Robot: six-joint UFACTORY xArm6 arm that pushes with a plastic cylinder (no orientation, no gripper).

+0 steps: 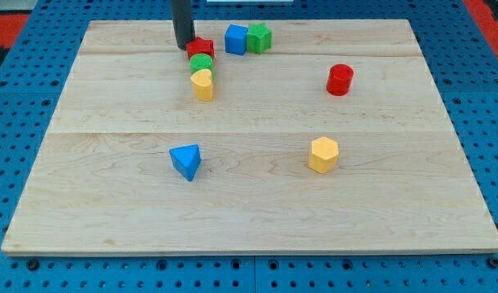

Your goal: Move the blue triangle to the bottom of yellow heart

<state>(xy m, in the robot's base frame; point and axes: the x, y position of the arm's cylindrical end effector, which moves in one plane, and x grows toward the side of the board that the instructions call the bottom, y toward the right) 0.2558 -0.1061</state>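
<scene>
Blue triangle [185, 161] clear; my tip [184, 46] beside red block [201, 48], partly hidden.

Two red blocks [200, 47] [339, 79], two green blocks [259, 37] [202, 63], two yellow blocks [202, 84] [323, 154], two blue blocks [236, 38] [185, 160], eight blocks altogether, one wooden board [111, 187]
</scene>
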